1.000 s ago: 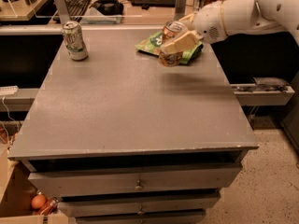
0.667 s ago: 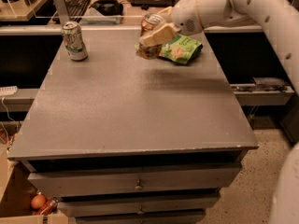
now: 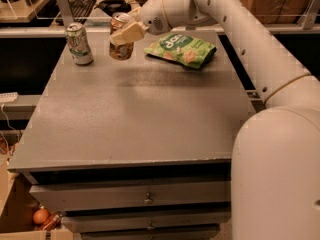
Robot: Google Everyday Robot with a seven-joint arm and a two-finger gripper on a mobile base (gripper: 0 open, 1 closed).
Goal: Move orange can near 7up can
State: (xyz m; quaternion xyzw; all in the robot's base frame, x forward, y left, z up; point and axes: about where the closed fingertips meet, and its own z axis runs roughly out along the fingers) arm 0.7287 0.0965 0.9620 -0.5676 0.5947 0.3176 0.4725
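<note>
Far left of the table (image 3: 140, 119): the 7up can (image 3: 79, 44) stands upright near the back-left corner, pale green and white with a silver top. It is the reference point for the placement and has nothing touching it.

Just to its right: the orange can (image 3: 121, 49) is pinched in the gripper (image 3: 123, 36). One cream finger crosses the front of the can's upper body, and the other is behind it, partly in sight. The can is upright and seems slightly clear of the surface, judging by the soft shadow on the tabletop below it. This suits a carry without tipping. Its body is orange-bronze with mottled pale patches and a silver rim. The two cans are near, not touching.

Further right: a flat green snack bag (image 3: 181, 49) lies at the back, apart from both cans.

Right edge: the arm (image 3: 240, 29) reaches in over the bag. Judgement: the move is nearly complete, with only the set-down outstanding.
</note>
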